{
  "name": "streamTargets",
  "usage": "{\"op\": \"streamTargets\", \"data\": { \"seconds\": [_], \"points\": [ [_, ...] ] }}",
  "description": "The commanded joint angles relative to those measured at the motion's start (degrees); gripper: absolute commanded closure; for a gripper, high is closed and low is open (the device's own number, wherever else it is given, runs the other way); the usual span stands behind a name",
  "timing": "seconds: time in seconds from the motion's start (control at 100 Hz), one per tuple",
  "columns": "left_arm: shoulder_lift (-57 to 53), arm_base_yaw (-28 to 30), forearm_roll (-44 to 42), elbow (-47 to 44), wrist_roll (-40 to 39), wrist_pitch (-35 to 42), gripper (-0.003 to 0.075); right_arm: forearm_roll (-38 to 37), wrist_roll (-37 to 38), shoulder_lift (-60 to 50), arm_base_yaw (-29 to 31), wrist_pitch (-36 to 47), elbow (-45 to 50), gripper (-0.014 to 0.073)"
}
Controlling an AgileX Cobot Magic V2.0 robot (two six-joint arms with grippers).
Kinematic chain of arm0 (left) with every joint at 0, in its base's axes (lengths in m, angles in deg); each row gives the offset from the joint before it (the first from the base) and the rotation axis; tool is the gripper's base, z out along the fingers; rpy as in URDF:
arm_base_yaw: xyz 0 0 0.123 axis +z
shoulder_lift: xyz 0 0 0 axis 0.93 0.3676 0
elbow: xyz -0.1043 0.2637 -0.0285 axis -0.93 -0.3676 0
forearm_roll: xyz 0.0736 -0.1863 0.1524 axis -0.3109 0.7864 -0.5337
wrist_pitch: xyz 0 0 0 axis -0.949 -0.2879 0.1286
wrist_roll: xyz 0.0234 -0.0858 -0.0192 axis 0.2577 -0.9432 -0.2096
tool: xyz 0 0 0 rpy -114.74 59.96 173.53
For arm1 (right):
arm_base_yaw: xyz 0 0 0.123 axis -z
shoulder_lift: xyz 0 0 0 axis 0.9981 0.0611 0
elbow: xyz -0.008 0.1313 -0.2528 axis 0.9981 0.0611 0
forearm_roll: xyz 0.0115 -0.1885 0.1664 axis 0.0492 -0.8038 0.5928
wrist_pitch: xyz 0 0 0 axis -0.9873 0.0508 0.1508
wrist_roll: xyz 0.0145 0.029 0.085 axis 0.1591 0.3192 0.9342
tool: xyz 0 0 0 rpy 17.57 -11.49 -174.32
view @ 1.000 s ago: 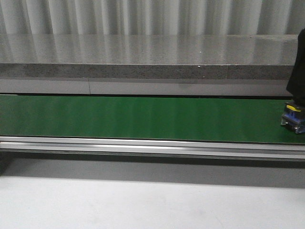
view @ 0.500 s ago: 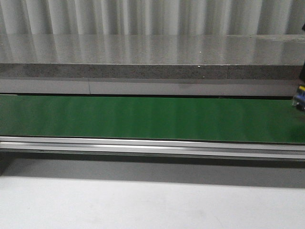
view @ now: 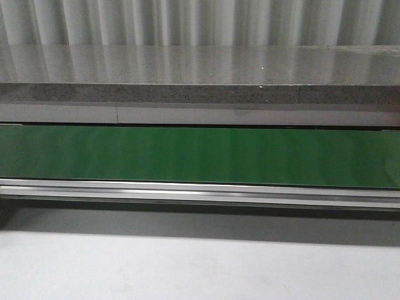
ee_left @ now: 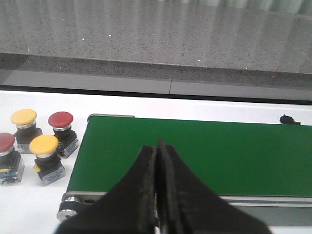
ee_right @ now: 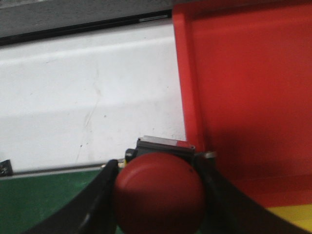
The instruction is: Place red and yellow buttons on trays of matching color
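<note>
My right gripper (ee_right: 158, 192) is shut on a red button (ee_right: 160, 192) and holds it above the white table, at the edge of the red tray (ee_right: 243, 87). A strip of the yellow tray (ee_right: 292, 214) shows beside the red one. My left gripper (ee_left: 157, 151) is shut and empty over the near end of the green belt (ee_left: 195, 151). Two yellow buttons (ee_left: 44, 146) (ee_left: 23, 118) and two red buttons (ee_left: 60, 120) (ee_left: 6, 142) stand on the white table beside that belt end. Neither gripper shows in the front view.
The green conveyor belt (view: 200, 155) runs across the front view with a metal rail (view: 200, 190) along its near side and a grey stone ledge (view: 200, 69) behind. A small black mark (ee_left: 289, 119) lies on the white table beyond the belt.
In the front view, my right gripper rose open over the belt's right end and left the frame to the right. The belt now shows bare.
</note>
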Motion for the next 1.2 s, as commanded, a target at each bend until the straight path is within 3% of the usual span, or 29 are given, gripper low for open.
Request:
{"op": "streamTargets", "data": {
  "seconds": [0.0, 0.39, 0.87, 0.94, 1.11, 1.19],
  "points": [
    [0.4, -0.4, 0.6, 1.6, -0.1, 4.7, 0.0741, 0.5, 0.4, 0.3, 1.4, 3.6, -3.6, 0.0388],
    [0.4, -0.4, 0.6, 1.6, -0.1, 4.7, 0.0741, 0.6, 0.4, 9.4, 5.8, 13.5, -6.6, 0.0388],
    [0.4, -0.4, 0.6, 1.6, -0.1, 4.7, 0.0741, 0.6, 0.4, 17.3, 5.9, 15.8, -6.6, 0.0382],
    [0.4, -0.4, 0.6, 1.6, -0.1, 4.7, 0.0741, 0.6, 0.4, 17.4, 5.9, 15.6, -6.6, 0.0330],
    [0.4, -0.4, 0.6, 1.6, -0.1, 4.7, 0.0741, 0.6, 0.1, 17.4, 5.9, 15.7, -6.6, 0.0032],
    [0.4, -0.4, 0.6, 1.6, -0.1, 4.7, 0.0741, 0.6, 0.1, 16.9, 5.9, 15.2, -6.6, 0.0001]
  ]
}}
